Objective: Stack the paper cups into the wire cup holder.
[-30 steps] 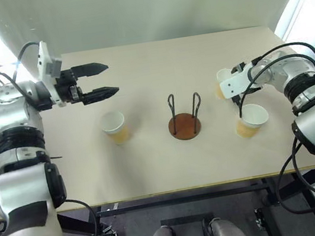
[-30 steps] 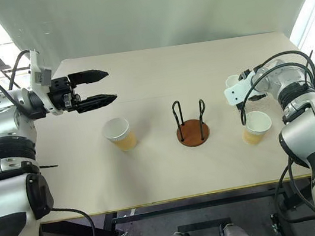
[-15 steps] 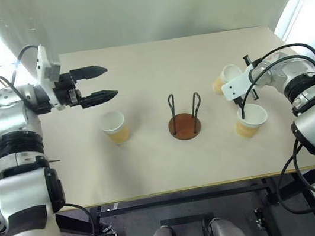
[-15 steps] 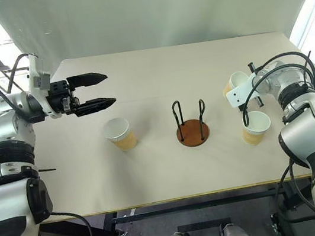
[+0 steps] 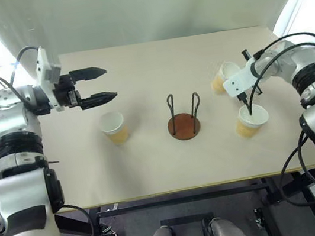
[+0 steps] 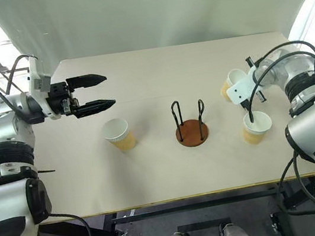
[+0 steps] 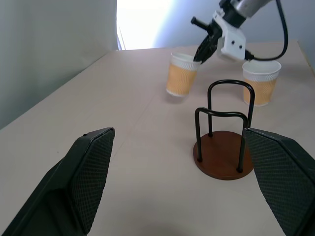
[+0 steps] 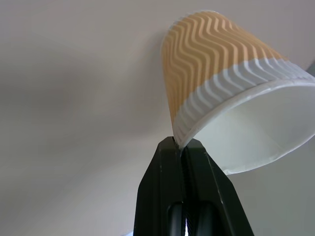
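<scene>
The pale table [image 5: 154, 172] has wide bare stretches: along its near edge, behind the stand toward the far edge, and between the left cup and the stand. The wire cup holder [image 5: 183, 118] stands empty near the middle, a round reddish-brown disc with two thin dark wire loops rising upright, well clear of every cup.

The left cup [image 5: 114, 127] stands upright on the table to the left of the holder, apart from it. The left gripper [image 5: 106, 83] hangs above the table behind that cup, its black fingers [image 6: 87, 79] spread wide and holding nothing; in the left wrist view their pads show a fine cross-hatched texture.

On the right, the right gripper [image 8: 183, 145] has its fingers pressed together on the white rim of the far cup [image 5: 223, 76], which is tilted with its mouth tipped up. That cup's wall is ribbed in wavy ridges, tan with a white band at the rim. The arm's white housing and cables hide part of it in the head views, so whether its base touches the table is hard to tell. The near cup [image 5: 250, 119] stands upright just beside it, toward the front right.
</scene>
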